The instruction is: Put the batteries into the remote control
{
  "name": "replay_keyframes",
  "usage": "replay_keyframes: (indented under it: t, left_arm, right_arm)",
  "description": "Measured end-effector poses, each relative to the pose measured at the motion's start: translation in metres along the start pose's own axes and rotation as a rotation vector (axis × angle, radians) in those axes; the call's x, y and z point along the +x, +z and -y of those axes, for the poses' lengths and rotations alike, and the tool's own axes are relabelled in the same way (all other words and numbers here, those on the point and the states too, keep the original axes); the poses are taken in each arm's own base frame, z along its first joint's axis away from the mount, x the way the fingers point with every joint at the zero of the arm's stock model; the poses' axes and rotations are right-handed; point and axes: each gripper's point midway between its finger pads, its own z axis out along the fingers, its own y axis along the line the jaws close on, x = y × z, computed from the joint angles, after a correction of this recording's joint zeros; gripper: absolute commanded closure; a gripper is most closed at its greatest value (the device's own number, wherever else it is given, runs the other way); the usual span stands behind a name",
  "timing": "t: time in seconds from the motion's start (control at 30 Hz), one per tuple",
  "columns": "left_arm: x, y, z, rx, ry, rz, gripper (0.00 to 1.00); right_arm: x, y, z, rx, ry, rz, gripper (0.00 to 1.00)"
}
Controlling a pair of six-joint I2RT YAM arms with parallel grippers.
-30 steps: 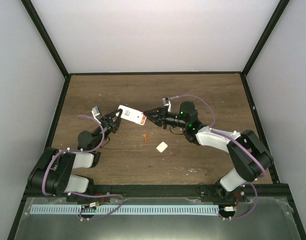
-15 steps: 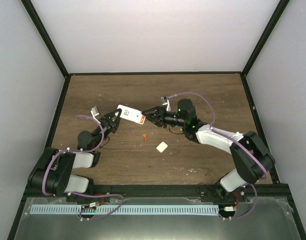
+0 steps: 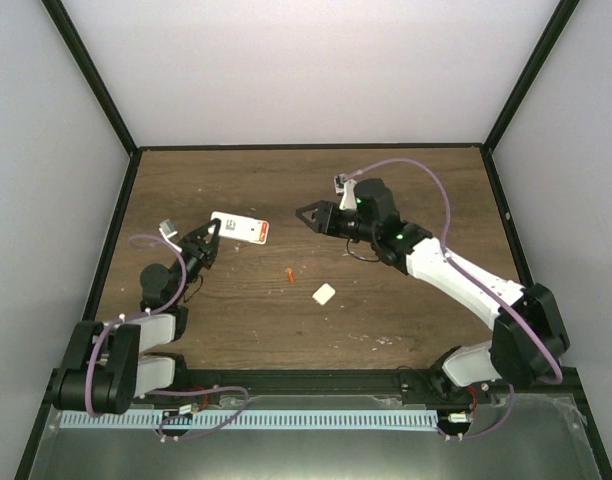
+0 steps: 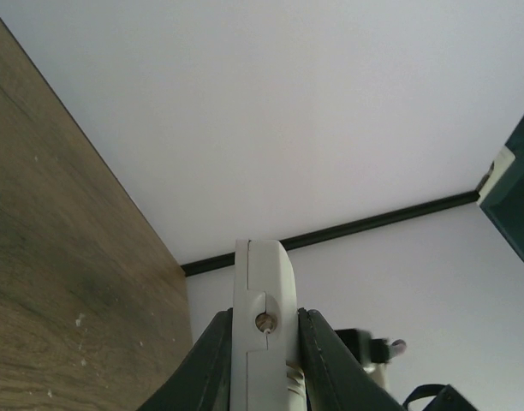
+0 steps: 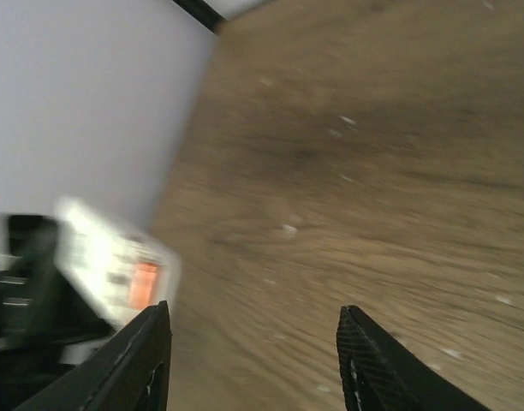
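Observation:
My left gripper (image 3: pixel 208 240) is shut on the white remote control (image 3: pixel 238 229) and holds it above the table at the left. Its back faces up, with one orange battery (image 3: pixel 258 232) seated at its right end. In the left wrist view the remote (image 4: pixel 262 325) stands edge-on between my fingers (image 4: pixel 326 364). In the right wrist view the remote (image 5: pixel 116 261) is blurred at the left, its orange battery (image 5: pixel 143 285) showing. A second orange battery (image 3: pixel 289 274) lies on the table. My right gripper (image 3: pixel 308 214) is open and empty, apart to the right of the remote.
A small white cover piece (image 3: pixel 324 293) lies on the wooden table (image 3: pixel 406 180) near the loose battery. Pale specks are scattered near the front edge. White walls with black frame posts enclose the table on three sides.
My left gripper has carried the remote to the left and away from the right gripper. My right gripper has opened and pulled back to the right, leaving an orange battery in the remote.

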Motion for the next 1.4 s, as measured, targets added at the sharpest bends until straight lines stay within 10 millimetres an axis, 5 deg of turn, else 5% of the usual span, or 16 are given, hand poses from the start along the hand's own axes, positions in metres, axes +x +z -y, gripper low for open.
replay_keyframes:
  t: [0.23, 0.4, 0.53, 0.9, 1.4]
  left_arm:
    - [-0.013, -0.012, 0.003, -0.072, 0.001, 0.087, 1.0]
    - [-0.022, -0.02, 0.011, -0.142, 0.044, 0.142, 1.0]
    - [-0.027, -0.026, 0.021, -0.169, 0.074, 0.172, 1.0]
    - [-0.022, -0.039, -0.004, -0.29, 0.039, 0.167, 1.0]
    - [-0.019, -0.04, -0.011, -0.316, 0.028, 0.158, 1.0]
  right_arm:
    - [0.086, 0.066, 0.059, 0.329, -0.182, -0.29, 0.56]
    - [0.123, 0.085, 0.075, 0.423, -0.275, -0.422, 0.59]
    - [0.13, 0.09, 0.073, 0.437, -0.312, -0.451, 0.62]
    - [0.154, 0.098, 0.091, 0.49, -0.345, -0.529, 0.67]
    - [0.167, 0.106, 0.106, 0.533, -0.357, -0.57, 0.79]
